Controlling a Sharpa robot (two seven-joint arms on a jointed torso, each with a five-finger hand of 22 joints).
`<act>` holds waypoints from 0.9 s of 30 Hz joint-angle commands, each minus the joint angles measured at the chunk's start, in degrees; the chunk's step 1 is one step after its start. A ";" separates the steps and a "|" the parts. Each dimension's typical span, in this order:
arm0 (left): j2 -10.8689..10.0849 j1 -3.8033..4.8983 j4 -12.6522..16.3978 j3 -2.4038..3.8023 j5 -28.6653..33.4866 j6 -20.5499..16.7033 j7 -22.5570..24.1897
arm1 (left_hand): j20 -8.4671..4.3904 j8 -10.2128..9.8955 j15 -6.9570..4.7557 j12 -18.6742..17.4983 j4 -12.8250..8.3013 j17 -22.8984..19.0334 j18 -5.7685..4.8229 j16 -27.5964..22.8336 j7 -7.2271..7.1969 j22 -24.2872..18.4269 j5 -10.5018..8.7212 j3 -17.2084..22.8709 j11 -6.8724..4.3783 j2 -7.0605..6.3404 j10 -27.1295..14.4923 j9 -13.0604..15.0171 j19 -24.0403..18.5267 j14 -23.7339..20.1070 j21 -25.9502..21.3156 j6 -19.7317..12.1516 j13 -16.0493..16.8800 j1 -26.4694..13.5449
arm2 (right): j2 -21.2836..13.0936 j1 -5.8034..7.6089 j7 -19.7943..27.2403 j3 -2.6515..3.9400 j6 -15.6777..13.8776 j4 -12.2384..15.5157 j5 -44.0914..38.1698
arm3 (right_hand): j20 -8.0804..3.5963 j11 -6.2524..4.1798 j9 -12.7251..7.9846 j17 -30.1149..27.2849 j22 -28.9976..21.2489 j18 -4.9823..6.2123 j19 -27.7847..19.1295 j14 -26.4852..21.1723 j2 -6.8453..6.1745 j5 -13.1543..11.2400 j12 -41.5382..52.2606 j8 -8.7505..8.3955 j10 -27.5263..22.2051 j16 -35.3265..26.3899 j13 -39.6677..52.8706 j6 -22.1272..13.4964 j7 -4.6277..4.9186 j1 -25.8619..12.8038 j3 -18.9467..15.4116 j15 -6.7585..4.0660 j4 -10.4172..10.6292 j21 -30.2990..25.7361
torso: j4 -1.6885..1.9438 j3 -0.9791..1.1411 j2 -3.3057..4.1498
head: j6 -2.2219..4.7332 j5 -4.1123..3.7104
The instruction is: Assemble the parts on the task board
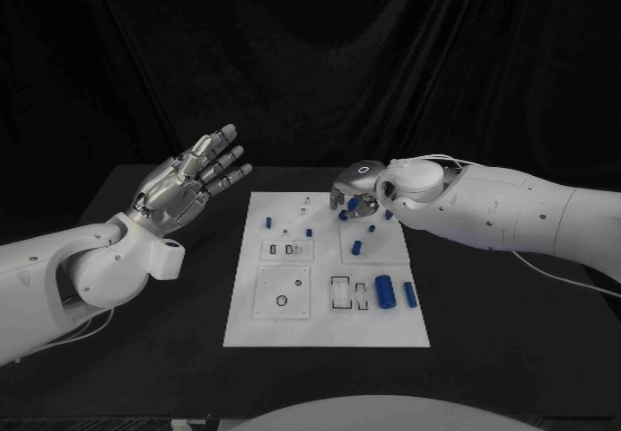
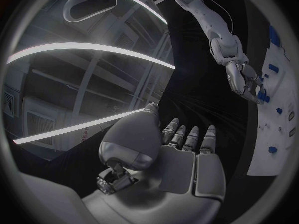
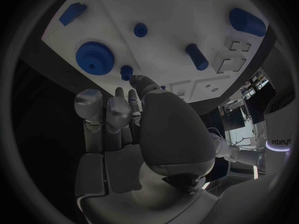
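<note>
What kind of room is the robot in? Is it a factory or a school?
Probably a robot lab or test room, not a school. A white task board with small blue parts lies on a black table, dark curtains hang behind, and the right hand works over it.

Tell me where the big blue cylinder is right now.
In the head view the big blue cylinder lies on the task board, in its near right part on the robot's right-hand side, between a white framed slot and a slimmer blue cylinder.
</note>
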 commanded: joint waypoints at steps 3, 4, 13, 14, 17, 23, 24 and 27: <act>0.10 0.00 -0.08 0.06 -0.08 1.18 4.11 | 0.09 0.73 0.77 0.26 0.00 -0.23 2.20 -0.13 0.19 0.13 1.23 1.00 0.27 0.08 0.04 0.80 0.72 -0.24 0.27 0.54 -0.07 1.11 | 0.14 -0.19 0.47 0.04 -0.73 -0.49 -0.62 | 0.01 0.24 1.16 -0.24 0.92 -0.71 -0.41 -0.44 -1.18 -1.86 -0.98 -1.03 0.03 0.22 0.71 0.87 0.09 0.28 1.50 0.18 0.13 0.86 | 0.05 -0.01 0.01 | 0.12 -0.01; 0.11 -0.01 -0.11 0.06 -0.08 1.21 4.09 | 0.09 0.73 0.78 0.26 0.00 -0.23 2.20 -0.13 0.19 0.13 1.25 1.01 0.27 0.07 0.04 0.80 0.72 -0.23 0.27 0.54 -0.07 1.12 | 0.15 -0.19 0.46 0.04 -0.74 -0.53 -0.62 | 0.01 0.24 1.16 -0.23 0.94 -0.71 -0.41 -0.43 -1.19 -1.91 -0.98 -1.03 0.04 0.23 0.72 0.87 0.09 0.24 1.51 0.18 0.14 0.87 | 0.03 -0.02 0.01 | 0.19 0.01; 0.13 -0.03 -0.26 0.06 -0.08 1.46 3.96 | 0.19 0.72 1.00 0.25 -0.19 -0.16 2.17 0.02 0.19 0.15 1.66 1.24 0.33 0.10 0.02 0.79 0.76 -0.13 0.30 0.48 -0.08 1.44 | 0.40 -0.28 0.23 0.04 -0.38 -1.02 -0.62 | 0.06 0.29 1.56 -0.17 1.30 -0.76 -0.40 -0.44 -1.37 -2.81 -0.84 -0.82 0.44 0.21 0.90 1.43 0.15 -0.57 1.72 0.23 0.31 0.96 | 0.02 -0.06 -0.01 | 0.21 0.09; 0.09 -0.03 -0.22 0.06 -0.08 1.48 3.93 | 0.19 0.72 1.00 0.25 -0.19 -0.16 2.17 0.02 0.19 0.15 1.66 1.24 0.33 0.10 0.02 0.79 0.76 -0.13 0.30 0.48 -0.08 1.44 | 0.42 -0.30 0.21 0.04 -0.38 -1.07 -0.62 | 0.06 0.29 1.56 -0.17 1.30 -0.76 -0.40 -0.44 -1.37 -2.81 -0.84 -0.82 0.44 0.21 0.90 1.43 0.15 -0.57 1.72 0.23 0.31 0.96 | 0.00 -0.05 -0.02 | 0.14 0.13; -0.02 -0.04 -0.15 0.06 -0.08 1.54 3.85 | 0.24 0.73 1.07 0.26 -0.28 -0.13 2.16 0.08 0.22 0.15 1.82 1.33 0.34 0.08 0.04 0.80 0.78 -0.09 0.32 0.53 -0.07 1.58 | 0.48 -0.35 0.25 0.04 -0.46 -1.28 -0.62 | 0.08 0.28 1.81 -0.15 1.49 -0.78 -0.38 -0.44 -1.37 -3.23 -0.78 -0.63 0.61 0.19 1.00 1.86 0.17 -0.87 1.83 0.24 0.36 1.01 | 0.00 -0.05 -0.02 | -0.09 0.21; -0.16 -0.05 -0.13 0.05 -0.08 1.50 3.80 | 0.29 0.81 1.06 0.27 -0.52 -0.14 2.16 0.08 0.64 0.16 2.21 1.57 0.22 0.07 0.04 0.86 0.79 -0.10 0.33 0.90 -0.07 1.91 | 0.62 -0.51 0.51 0.04 -0.50 -1.68 -0.53 | 0.15 0.12 2.76 -0.45 1.96 -0.85 -0.55 -0.81 -1.38 -3.97 -0.49 0.13 1.14 -0.18 1.36 3.28 0.16 -1.54 1.97 0.25 0.40 1.03 | 0.02 -0.01 -0.04 | -0.49 0.14; -0.17 -0.05 -0.12 0.05 -0.08 1.51 3.80 | 0.30 0.81 1.06 0.28 -0.57 -0.14 2.16 0.08 0.68 0.16 2.30 1.61 0.24 0.06 0.06 0.86 0.80 -0.10 0.34 0.90 -0.06 1.97 | 0.64 -0.55 0.54 0.04 -0.49 -1.74 -0.35 | 0.14 0.11 2.87 -0.43 1.99 -0.85 -0.57 -0.82 -1.37 -3.97 -0.42 0.21 1.24 -0.18 1.42 3.41 0.18 -1.54 2.01 0.24 0.38 1.02 | 0.02 -0.02 -0.07 | -0.58 0.15; -0.17 -0.05 -0.10 0.05 -0.08 1.53 3.77 | 0.31 0.82 1.05 0.30 -0.63 -0.14 2.16 0.10 0.73 0.17 2.44 1.68 0.29 0.07 0.09 0.87 0.82 -0.09 0.35 0.96 -0.05 2.05 | 0.72 -0.77 0.63 0.04 -0.48 -1.96 0.34 | 0.13 0.08 3.26 -0.08 2.29 -0.89 -0.53 -0.78 -1.28 -3.90 -0.23 0.47 1.57 0.01 1.60 3.80 0.24 -1.45 2.21 0.22 0.22 1.15 | 0.03 -0.03 -0.14 | -0.76 0.22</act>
